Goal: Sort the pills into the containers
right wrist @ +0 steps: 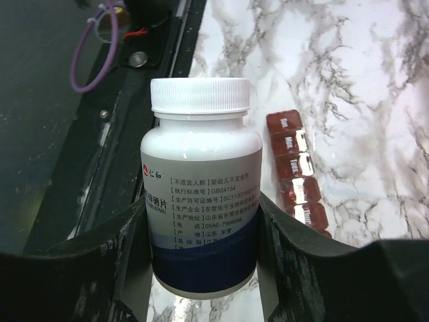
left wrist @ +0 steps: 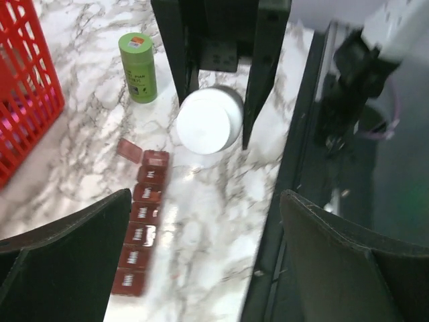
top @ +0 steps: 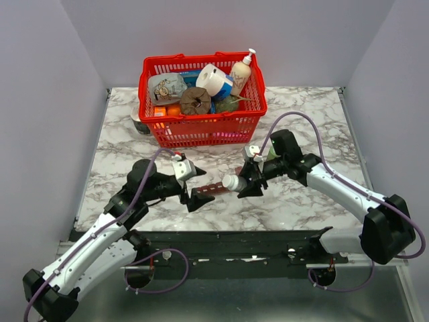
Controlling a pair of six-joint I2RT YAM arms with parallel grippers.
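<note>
While the right jaws clench a white bottle (top: pixel 234 182), the left jaws stand wide apart
Left arm (top: pixel 100 235) and right arm (top: pixel 335 180) stretch inward, well above the counter (top: pixel 301 114); the containers (top: pixel 213 188) lie between them, beside the bottle's cap

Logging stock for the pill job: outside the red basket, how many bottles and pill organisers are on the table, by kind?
White plastic pill bottle with white cap: 1
Green cylindrical bottle: 1
Dark-red seven-compartment pill strip: 1
Total: 3

Glossy red plastic containers (right wrist: pixel 298 168) (polished marbled table (right wrist: pixel 362 80))
</note>
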